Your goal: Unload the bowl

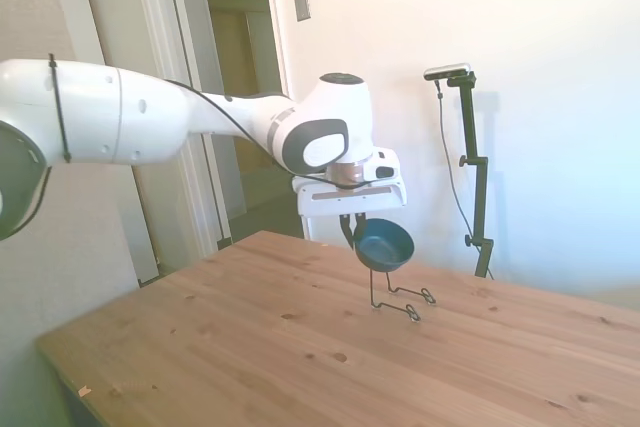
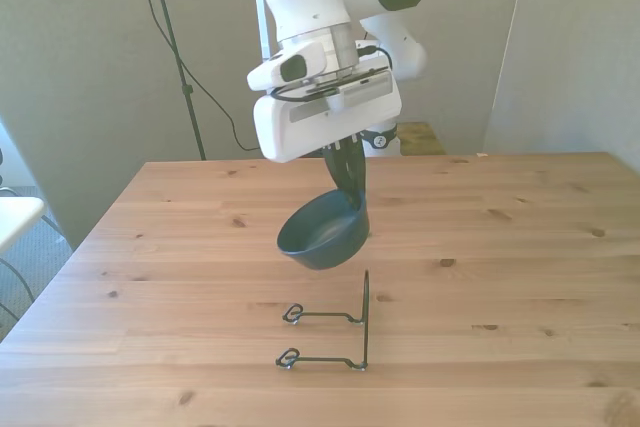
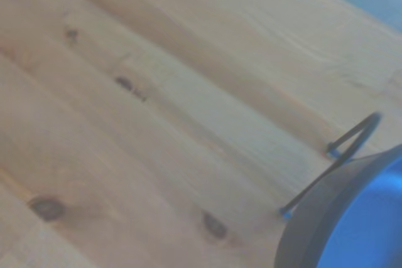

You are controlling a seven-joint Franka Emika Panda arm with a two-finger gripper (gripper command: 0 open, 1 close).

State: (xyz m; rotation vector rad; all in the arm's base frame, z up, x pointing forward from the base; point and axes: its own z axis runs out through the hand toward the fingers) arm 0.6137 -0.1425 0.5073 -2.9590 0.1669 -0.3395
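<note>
The small dark blue bowl hangs in the air, mouth up, held by its rim. My gripper is shut on that rim, fingers pointing down from the white hand. In the side view the bowl floats above the thin black wire rack. The rack stands empty on the wooden table, nearer the camera than the bowl in the front view. The wrist view shows blurred table planks, part of the rack and the bowl's edge.
A doorway and a white wall lie behind the table in the side view. A thin cable stand rises at the front view's left.
</note>
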